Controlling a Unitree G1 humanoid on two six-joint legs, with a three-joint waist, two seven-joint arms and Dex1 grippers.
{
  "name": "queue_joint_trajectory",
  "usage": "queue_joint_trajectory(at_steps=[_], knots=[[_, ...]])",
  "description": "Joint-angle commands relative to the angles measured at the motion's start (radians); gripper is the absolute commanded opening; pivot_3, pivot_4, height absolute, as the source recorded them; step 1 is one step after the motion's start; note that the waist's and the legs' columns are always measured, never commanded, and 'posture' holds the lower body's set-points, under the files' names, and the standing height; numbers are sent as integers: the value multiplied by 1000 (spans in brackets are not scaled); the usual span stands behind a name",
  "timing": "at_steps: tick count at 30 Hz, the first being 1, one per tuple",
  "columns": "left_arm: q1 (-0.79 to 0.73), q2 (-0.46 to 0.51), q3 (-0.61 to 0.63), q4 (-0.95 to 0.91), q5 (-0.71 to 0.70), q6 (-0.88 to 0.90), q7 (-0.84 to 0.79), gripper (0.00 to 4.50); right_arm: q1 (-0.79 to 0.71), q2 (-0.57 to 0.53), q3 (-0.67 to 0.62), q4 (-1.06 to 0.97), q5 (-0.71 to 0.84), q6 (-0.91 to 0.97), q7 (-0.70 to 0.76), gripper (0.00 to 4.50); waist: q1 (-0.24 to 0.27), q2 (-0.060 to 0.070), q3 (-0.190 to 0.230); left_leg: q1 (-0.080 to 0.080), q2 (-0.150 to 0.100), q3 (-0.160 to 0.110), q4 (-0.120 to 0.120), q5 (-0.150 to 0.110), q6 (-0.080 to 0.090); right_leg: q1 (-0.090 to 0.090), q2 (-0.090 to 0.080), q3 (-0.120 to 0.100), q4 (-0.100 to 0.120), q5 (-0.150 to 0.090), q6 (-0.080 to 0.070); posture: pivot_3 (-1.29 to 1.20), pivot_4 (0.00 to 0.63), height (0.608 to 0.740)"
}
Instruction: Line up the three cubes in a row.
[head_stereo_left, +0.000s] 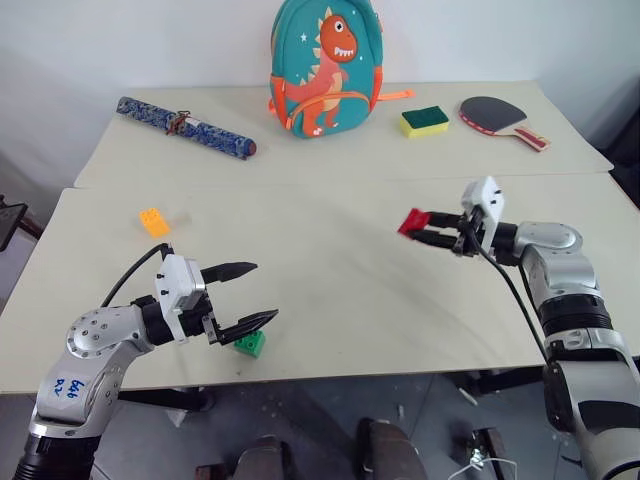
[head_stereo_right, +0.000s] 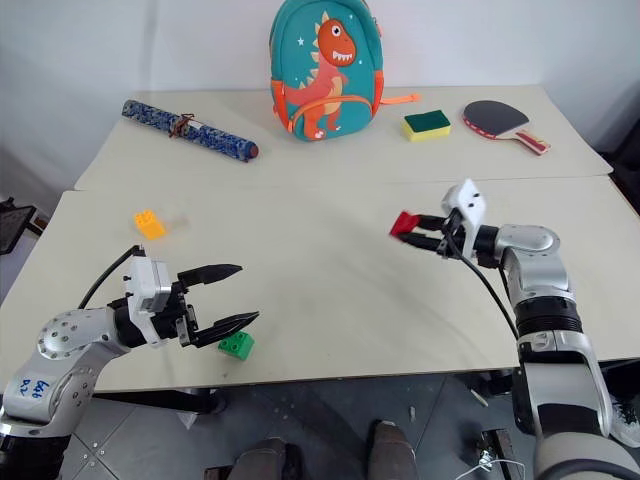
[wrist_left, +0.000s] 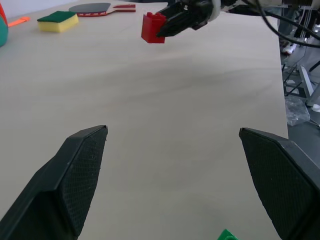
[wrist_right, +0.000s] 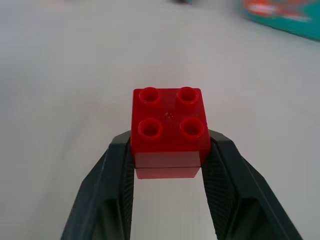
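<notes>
A: Start at the right claw. What's it doing?

B: It's pinching the red cube between its two black fingers, studs facing the wrist camera. The cube is held clear above the tabletop, on the right side.

A: Is the grip risky?

B: Somewhat, I'd judge. The fingers clamp only the rear part of the cube, so most of it sticks out past the tips. A quick swing could twist it loose, and it would bounce somewhere unplanned.

A: And the left claw?

B: Spread wide and holding nothing. The green cube sits on the tabletop just beside its nearer finger, very close to the near edge. A careless sweep of that finger could knock it off onto the floor.

A: The third one?

B: The orange-yellow cube lies on the left, farther back, well apart from the other two. So no row exists yet.

A: Anything else in the way?

B: Not really. The backpack, the sponge, the paddle and the rolled blue bundle stay on the far tabletop.
</notes>
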Motion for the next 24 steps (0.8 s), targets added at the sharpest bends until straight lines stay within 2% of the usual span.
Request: queue_joint_trajectory(at_steps=[1,5,14,16,18,23,24], knots=[[6,5,19,-20,-2,-13,-7,4500,70,-20,114,-232,8,31,151,1477,2,0,0,0,0,0,0,0,0,0,0,0,0,0,0,0,150,740],[15,6,23,-20,-3,-13,-10,4500,100,-10,194,-219,-62,-51,178,1477,3,0,0,0,0,-1,0,0,0,0,0,-1,-1,0,0,0,150,740],[28,5,51,-31,-6,-11,7,4500,44,36,228,-61,-130,-155,162,1477,-2,0,0,0,0,0,0,0,0,0,0,-1,0,0,0,0,150,740],[34,3,64,-29,-5,-15,16,4500,37,45,222,-52,-125,-153,157,2206,-1,0,0,0,0,0,0,0,-1,0,0,-1,0,0,0,0,150,740],[48,2,93,-21,-10,-20,24,4500,37,48,210,-60,-114,-169,158,2742,-1,0,0,0,0,0,0,0,-1,0,0,-1,0,0,0,0,150,740],[108,-15,240,48,-22,-60,53,4500,54,31,139,-116,-41,-196,176,4427,-1,0,0,0,0,-1,0,0,-1,0,0,-1,0,0,0,0,150,740],[136,-24,291,73,-23,-93,51,4500,69,31,98,-139,18,-199,201,4471,-1,0,0,0,0,-1,0,0,-1,0,0,-1,0,0,0,0,150,740]])
